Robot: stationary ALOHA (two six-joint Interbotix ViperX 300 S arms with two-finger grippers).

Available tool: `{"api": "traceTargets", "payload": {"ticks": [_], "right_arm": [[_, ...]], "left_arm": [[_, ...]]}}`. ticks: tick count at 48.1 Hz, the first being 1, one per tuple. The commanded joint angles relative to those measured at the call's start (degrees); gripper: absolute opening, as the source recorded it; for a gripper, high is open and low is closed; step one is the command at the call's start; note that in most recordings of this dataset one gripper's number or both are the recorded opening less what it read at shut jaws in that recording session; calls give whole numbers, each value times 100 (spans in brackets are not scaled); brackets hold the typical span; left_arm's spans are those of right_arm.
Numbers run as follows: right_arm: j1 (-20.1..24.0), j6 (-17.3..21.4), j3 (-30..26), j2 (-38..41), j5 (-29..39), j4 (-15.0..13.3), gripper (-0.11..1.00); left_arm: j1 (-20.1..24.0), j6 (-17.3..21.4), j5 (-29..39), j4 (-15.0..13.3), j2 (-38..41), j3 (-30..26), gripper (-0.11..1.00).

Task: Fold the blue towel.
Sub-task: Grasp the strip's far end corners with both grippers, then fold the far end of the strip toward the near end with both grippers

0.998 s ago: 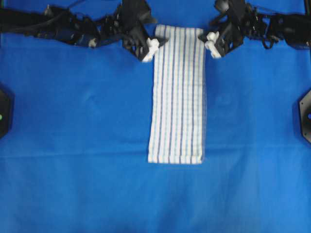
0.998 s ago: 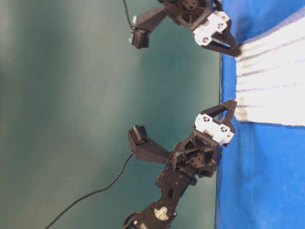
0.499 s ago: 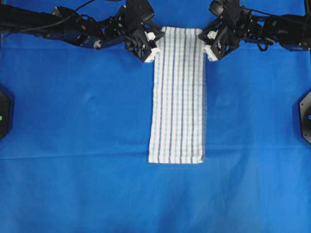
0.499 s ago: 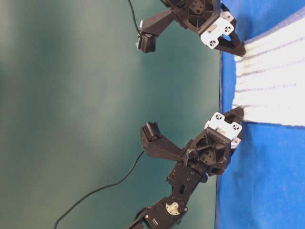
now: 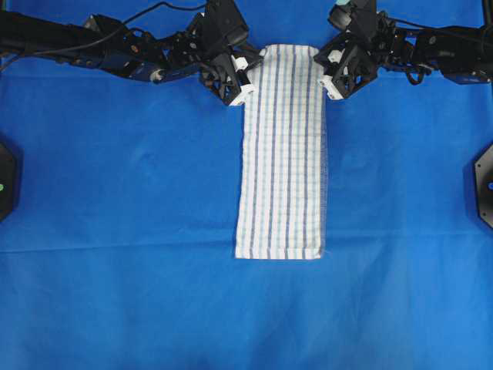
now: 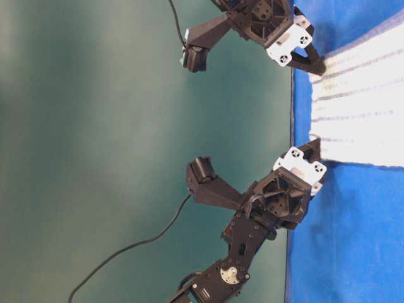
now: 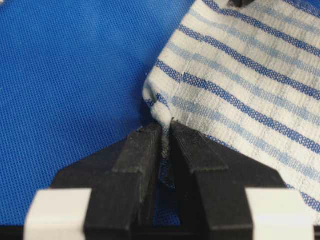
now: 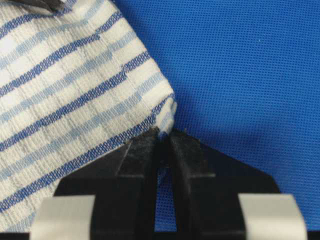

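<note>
Striped towel (image 5: 283,150) lies flat on blue tablecloth (image 5: 115,193), long axis twelve to six. Left gripper (image 7: 166,131) pinches its eleven o'clock corner. Right gripper (image 8: 163,136) pinches its one o'clock corner.

The blue towel (image 5: 282,150) lies on the table cloth (image 5: 115,193), a claw at each far corner.

close on the left gripper (image 7: 166,131), black fingers (image 7: 137,160) drawn together with only a thin slit between, pinching a bunched corner of the blue towel (image 7: 240,85). white weave crossed by dark-blue and light-blue stripes, spreading up and to the right from the fingertips, puckered slightly at the pinch. plain blue table cloth (image 7: 70,75) of fine mesh filling the left side beneath.
</note>
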Motion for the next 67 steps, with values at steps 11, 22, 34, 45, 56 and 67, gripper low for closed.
{"api": "traceTargets", "payload": {"ticks": [11,22,34,45,56,67], "right_arm": [[-246,-9,-229,-132,-9,-9,8],[-316,-70,-334,-132,-9,-9,8],[-272,-79,-202,-413,-9,-18,8],[70,-44,149,-1107,105,9,8],[729,18,589,-1854,466,88,8],[1441,26,1037,-2452,686,378,8]], "left_arm": [[308,176,-35,9,-299,-246,4],[387,343,-18,9,-334,-352,4],[237,343,18,9,-606,-132,4],[-105,360,18,9,-1169,229,4],[-624,352,-9,9,-1626,642,4],[-1274,281,-44,9,-2083,1134,4]]}}
